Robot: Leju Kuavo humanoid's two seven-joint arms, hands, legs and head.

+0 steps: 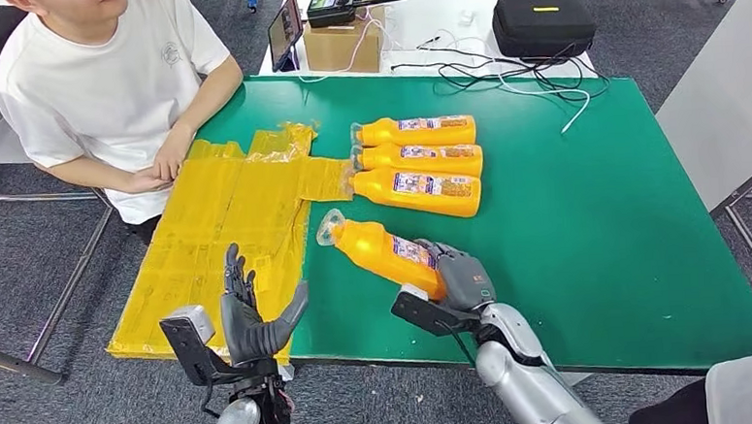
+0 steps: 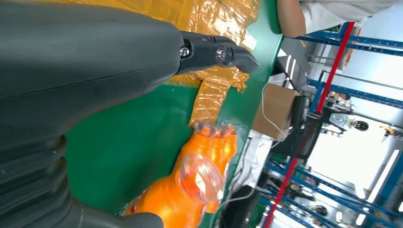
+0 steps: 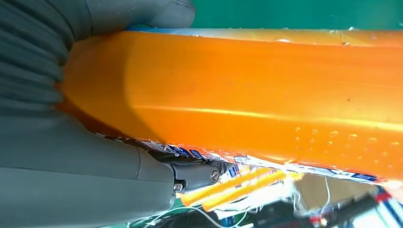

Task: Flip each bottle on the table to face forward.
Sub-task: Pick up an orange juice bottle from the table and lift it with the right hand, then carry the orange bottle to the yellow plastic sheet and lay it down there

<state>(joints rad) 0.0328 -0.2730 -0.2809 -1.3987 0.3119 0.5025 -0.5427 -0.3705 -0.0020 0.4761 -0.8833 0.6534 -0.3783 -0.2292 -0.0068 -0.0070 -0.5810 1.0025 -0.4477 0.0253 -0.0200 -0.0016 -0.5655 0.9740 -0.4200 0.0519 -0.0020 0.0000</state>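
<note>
My right hand point(image 1: 458, 276) grips an orange bottle point(image 1: 379, 251) by its base, clear cap pointing toward the yellow sheet, its label partly showing. Up close in the right wrist view the same orange bottle point(image 3: 247, 95) lies across my right hand point(image 3: 95, 161). Three more orange bottles lie side by side on the green table point(image 1: 596, 210), labels up: the far one point(image 1: 416, 130), the middle one point(image 1: 420, 158) and the near one point(image 1: 418, 190). My left hand point(image 1: 253, 316) hovers open over the table's front edge, holding nothing. In the left wrist view the held bottle's cap point(image 2: 199, 178) appears beyond my left hand point(image 2: 95, 71).
A crinkled yellow sheet point(image 1: 218, 240) covers the table's left part. A person in a white shirt point(image 1: 103, 81) sits at the far left with hands on the table edge. A cardboard box point(image 1: 344, 44), a black case point(image 1: 542, 24) and cables lie on the white table behind.
</note>
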